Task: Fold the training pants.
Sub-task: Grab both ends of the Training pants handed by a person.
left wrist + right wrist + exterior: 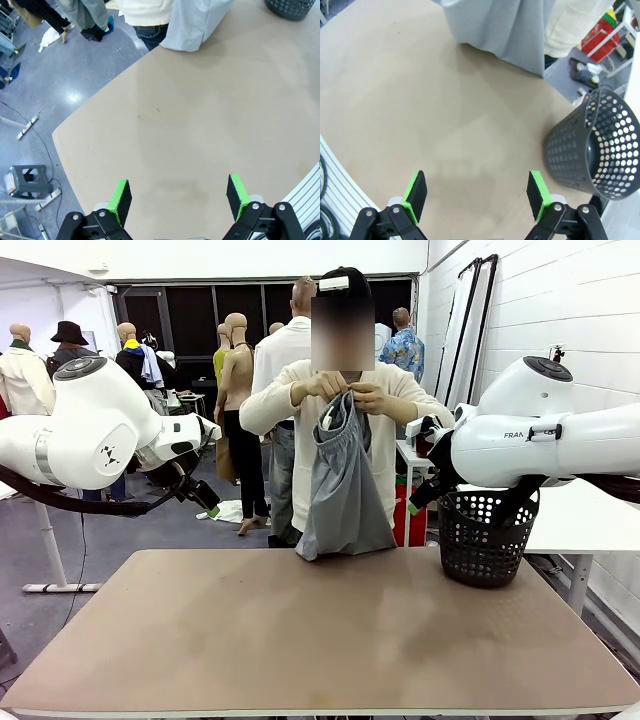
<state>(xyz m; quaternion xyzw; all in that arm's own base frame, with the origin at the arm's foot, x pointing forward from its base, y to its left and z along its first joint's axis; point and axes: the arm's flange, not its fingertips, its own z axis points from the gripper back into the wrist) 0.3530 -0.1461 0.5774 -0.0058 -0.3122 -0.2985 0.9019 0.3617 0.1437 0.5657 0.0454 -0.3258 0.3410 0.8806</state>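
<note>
While the person's hands hold the pants at the far edge of the table, folding hasn't started; left gripper and right gripper hang wide, empty. Next, the pants must lie flat.

Glossy grey floor, white block wall, dark rear windows, tan table, small grey stool.

front cam across table, wrist cams above it
</note>
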